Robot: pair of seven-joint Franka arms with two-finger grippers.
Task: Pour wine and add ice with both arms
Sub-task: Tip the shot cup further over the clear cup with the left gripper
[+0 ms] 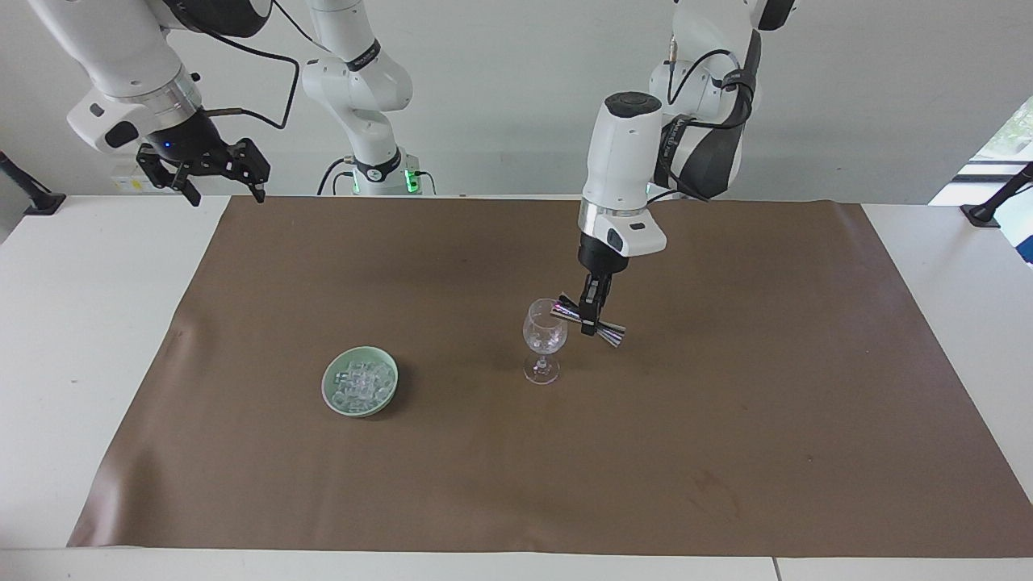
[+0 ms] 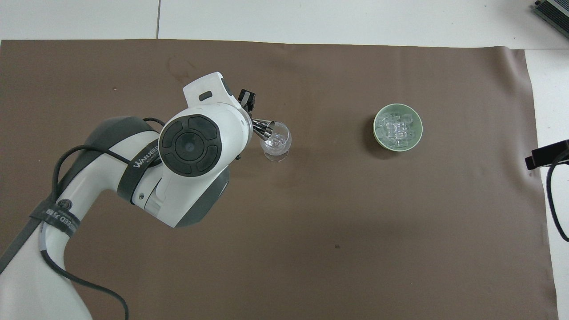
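A clear stemmed wine glass (image 1: 542, 339) stands upright mid-mat; it also shows in the overhead view (image 2: 276, 143). My left gripper (image 1: 591, 320) is shut on a steel jigger (image 1: 607, 331), held tipped on its side with one mouth at the glass's rim (image 2: 265, 128). The ice (image 1: 360, 379) is a heap of small clear cubes in a pale green bowl (image 1: 365, 410), toward the right arm's end (image 2: 397, 128). My right gripper (image 1: 226, 192) is open and empty, waiting high over the table's edge nearest the robots.
A brown mat (image 1: 726, 444) covers most of the white table. The left arm's big white wrist (image 2: 195, 142) hides the mat beside the glass in the overhead view. A black clamp (image 1: 989, 206) sits at the table's corner.
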